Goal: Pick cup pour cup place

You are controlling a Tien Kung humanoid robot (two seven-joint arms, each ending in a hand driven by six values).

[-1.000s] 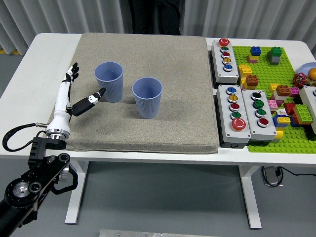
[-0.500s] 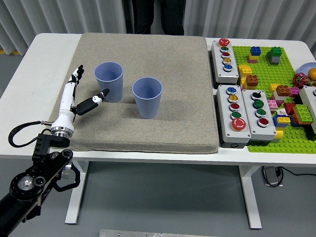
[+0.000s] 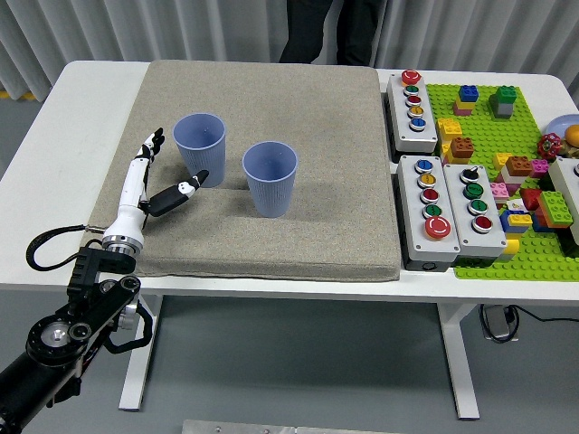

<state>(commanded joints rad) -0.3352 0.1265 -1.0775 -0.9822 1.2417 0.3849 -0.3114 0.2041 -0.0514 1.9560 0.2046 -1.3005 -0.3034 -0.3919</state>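
The left cup (image 3: 201,147) stood upright just beyond the left hand (image 3: 156,179), its mouth open upward, so a side grasp around the ribbed wall looked the likely way to take it. The hand was spread and held nothing: the fingers (image 3: 154,145) pointed away along the cup's left side, while the thumb (image 3: 185,191) reached toward the cup's base, very close, though contact could not be told. That opening suited closing around the wall, and I judged the pick not yet made. The second cup (image 3: 270,177) stood upright to the hand's right, near the first but apart from it, presumably as the one to pour into. Both rested on a grey mat (image 3: 298,99) covering the tabletop (image 3: 81,108). Farther right lay button boxes (image 3: 434,206) and a green brick plate (image 3: 525,136), well clear of the work. A person (image 3: 330,27) stood at the far side.
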